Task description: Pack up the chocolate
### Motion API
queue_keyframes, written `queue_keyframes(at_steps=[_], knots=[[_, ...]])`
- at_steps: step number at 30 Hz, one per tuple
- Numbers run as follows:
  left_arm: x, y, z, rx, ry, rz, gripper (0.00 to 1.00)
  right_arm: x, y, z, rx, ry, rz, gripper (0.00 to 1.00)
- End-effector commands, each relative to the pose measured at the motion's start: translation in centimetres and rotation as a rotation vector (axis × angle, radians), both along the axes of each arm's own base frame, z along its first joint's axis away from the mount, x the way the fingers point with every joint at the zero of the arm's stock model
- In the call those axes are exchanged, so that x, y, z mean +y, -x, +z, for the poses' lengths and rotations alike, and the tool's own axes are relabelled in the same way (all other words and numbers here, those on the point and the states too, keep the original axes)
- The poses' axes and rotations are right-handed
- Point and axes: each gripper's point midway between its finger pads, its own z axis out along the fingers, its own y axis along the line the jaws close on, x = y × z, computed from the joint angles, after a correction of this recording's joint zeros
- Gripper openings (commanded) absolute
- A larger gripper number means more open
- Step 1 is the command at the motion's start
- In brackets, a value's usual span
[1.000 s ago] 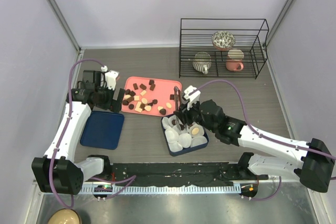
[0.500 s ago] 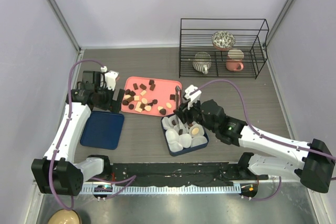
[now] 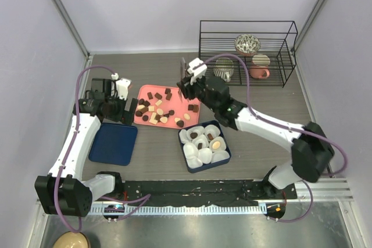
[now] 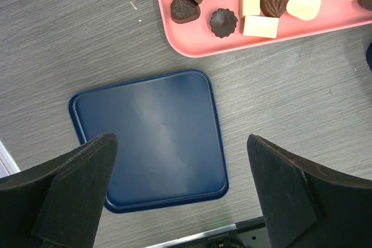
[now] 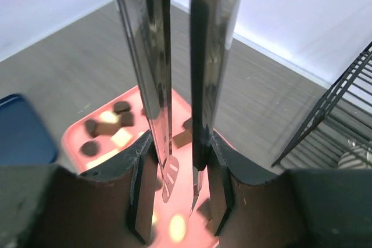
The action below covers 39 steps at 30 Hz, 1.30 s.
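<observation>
Several chocolates (image 3: 156, 110), dark, brown and cream, lie on the pink tray (image 3: 174, 93); some show in the left wrist view (image 4: 223, 22). The blue box (image 3: 225, 156) holds white paper cups, a few with a chocolate (image 3: 200, 145) inside. My right gripper (image 3: 190, 87) hovers over the tray's right end, shut on metal tongs (image 5: 156, 56). In the right wrist view (image 5: 181, 164) the tong tips are slightly apart above the pink tray (image 5: 183, 161) with nothing between them. My left gripper (image 3: 119, 111) is open and empty above the flat blue lid (image 4: 151, 137).
The blue lid (image 3: 113, 143) lies left of the box. A black wire rack (image 3: 247, 53) with mugs and a bowl stands at the back right. Grey walls close in the left, back and right sides.
My right gripper has swung with the tongs from over the blue box up and left to over the pink tray. The cups it covered now show chocolates. The left arm has not moved.
</observation>
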Motion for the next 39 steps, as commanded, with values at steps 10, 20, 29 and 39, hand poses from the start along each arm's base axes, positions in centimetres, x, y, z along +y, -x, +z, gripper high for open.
queue_keyframes(at_steps=[10, 20, 29, 39], knots=[[0.5, -1.1, 0.2, -0.028, -0.026, 0.002, 1.0, 7.5, -11.5, -0.9, -0.062, -0.118, 0.019, 0.48], [0.9, -0.7, 0.0, -0.035, -0.052, 0.002, 1.0, 7.8, -12.9, -6.3, 0.008, -0.081, -0.035, 0.51], [0.9, -0.6, 0.4, -0.044, -0.052, 0.001, 1.0, 6.4, -12.4, -9.7, 0.053, -0.034, -0.075, 0.49], [1.0, -0.2, 0.7, -0.046, -0.056, 0.002, 1.0, 4.9, -11.5, -10.5, 0.073, -0.009, -0.103, 0.38]])
